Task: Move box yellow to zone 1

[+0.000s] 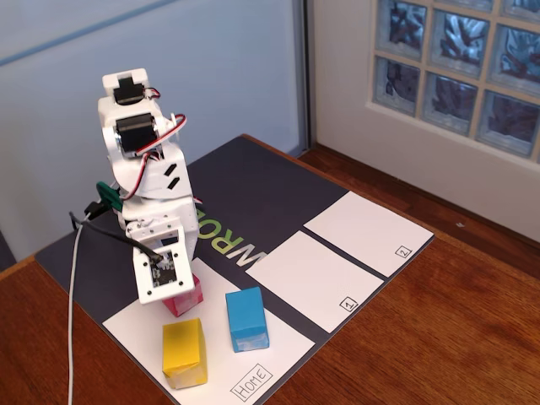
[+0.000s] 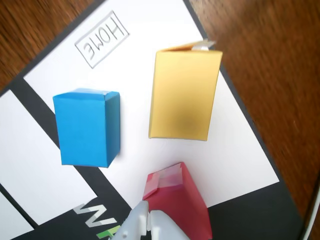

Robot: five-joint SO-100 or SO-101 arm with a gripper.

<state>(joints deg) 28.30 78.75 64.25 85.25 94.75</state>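
The yellow box (image 1: 185,352) stands on the Home sheet (image 1: 287,348) near the front edge of the mat. In the wrist view it (image 2: 185,95) lies above and to the right of my gripper (image 2: 149,214), well apart from it. The gripper's two white fingers are pressed together with nothing between them, just over the near end of the pink block (image 2: 182,197). Zone 1 (image 1: 312,278) is the bare white sheet to the right of the Home sheet in the fixed view. In the fixed view the arm (image 1: 148,177) is folded down and hides the fingers.
A blue block (image 1: 246,319) stands on the Home sheet beside the yellow box; it is at the left in the wrist view (image 2: 87,127). The pink block (image 1: 186,299) sits under the wrist. Zone 2 (image 1: 367,229) lies beyond zone 1. The dark mat (image 1: 253,181) rests on a wooden table.
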